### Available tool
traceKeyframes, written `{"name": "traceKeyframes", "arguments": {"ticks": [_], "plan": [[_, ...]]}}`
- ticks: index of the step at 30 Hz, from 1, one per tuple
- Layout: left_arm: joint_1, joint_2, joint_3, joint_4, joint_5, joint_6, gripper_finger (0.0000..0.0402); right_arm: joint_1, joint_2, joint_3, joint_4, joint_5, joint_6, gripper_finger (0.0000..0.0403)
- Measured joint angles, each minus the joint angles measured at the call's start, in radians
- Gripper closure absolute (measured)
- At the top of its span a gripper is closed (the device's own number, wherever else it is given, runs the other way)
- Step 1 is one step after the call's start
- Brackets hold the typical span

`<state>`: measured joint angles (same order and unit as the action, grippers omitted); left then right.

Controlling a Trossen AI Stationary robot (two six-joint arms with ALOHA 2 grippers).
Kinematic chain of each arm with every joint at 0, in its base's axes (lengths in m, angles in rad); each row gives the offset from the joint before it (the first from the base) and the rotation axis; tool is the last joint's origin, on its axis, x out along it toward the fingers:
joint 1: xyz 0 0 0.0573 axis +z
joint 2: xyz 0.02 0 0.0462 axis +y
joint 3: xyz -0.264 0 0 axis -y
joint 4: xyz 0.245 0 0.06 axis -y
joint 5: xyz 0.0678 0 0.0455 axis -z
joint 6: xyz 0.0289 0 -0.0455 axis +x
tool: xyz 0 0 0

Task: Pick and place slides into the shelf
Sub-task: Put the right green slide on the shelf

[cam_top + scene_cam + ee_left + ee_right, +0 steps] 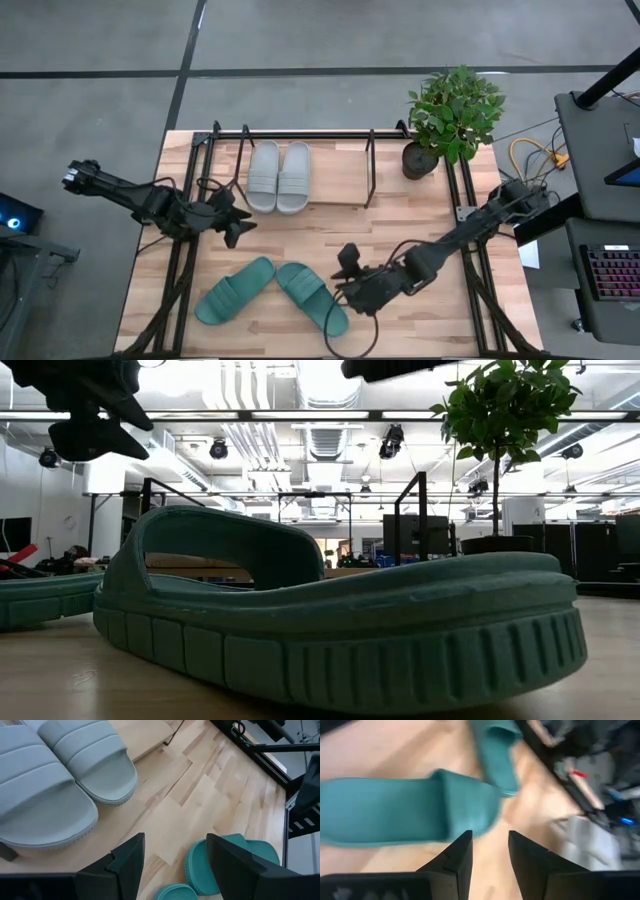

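Note:
Two light grey slides [277, 177] lie side by side, soles down, on the shelf's [300, 134] light wood base; the left wrist view shows them too [60, 785]. Two teal slides rest soles down on the table near its near edge, one [235, 290] to the left of the other [312, 297]. My left gripper [243, 223] hovers open between the grey pair and the teal pair [175, 842]. My right gripper [347, 263] is open [490, 837], just right of the right-hand teal slide [405, 810] and above the table.
A potted plant [452, 115] stands at the shelf's right end, at the table's far right. Black frame rails [180, 270] run along the table's left and right sides. In the low view the right-hand teal slide [330, 620] fills the foreground.

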<state>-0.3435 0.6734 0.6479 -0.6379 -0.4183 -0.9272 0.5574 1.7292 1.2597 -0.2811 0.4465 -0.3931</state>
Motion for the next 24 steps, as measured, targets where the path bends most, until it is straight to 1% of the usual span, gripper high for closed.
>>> {"name": "traceKeyframes", "arguments": {"ticks": [5, 9, 13, 18, 22, 24], "plan": [[0.0, 0.011, 0.004, -0.001, 0.006, 0.0, 0.0206, 0.007, 0.058, -0.003, 0.012, -0.009, 0.006, 0.0293], [0.0, 0.014, 0.0, -0.002, 0.038, 0.001, 0.0206, 0.005, 0.121, -0.003, 0.097, -0.009, 0.021, 0.0298], [0.0, 0.014, 0.0, 0.0, 0.052, 0.002, 0.0206, 0.005, 0.188, 0.004, 0.163, -0.009, -0.027, 0.0302], [0.0, 0.01, 0.0, -0.001, 0.052, 0.021, 0.0206, -0.007, 0.234, 0.044, 0.164, -0.008, -0.053, 0.0306], [0.0, 0.012, 0.0, 0.0, 0.053, 0.022, 0.0206, -0.036, 0.233, 0.045, 0.116, -0.002, -0.051, 0.0303], [0.0, 0.013, 0.004, 0.0, 0.06, 0.023, 0.0206, -0.055, 0.23, 0.044, 0.111, -0.014, -0.021, 0.0301]]}}
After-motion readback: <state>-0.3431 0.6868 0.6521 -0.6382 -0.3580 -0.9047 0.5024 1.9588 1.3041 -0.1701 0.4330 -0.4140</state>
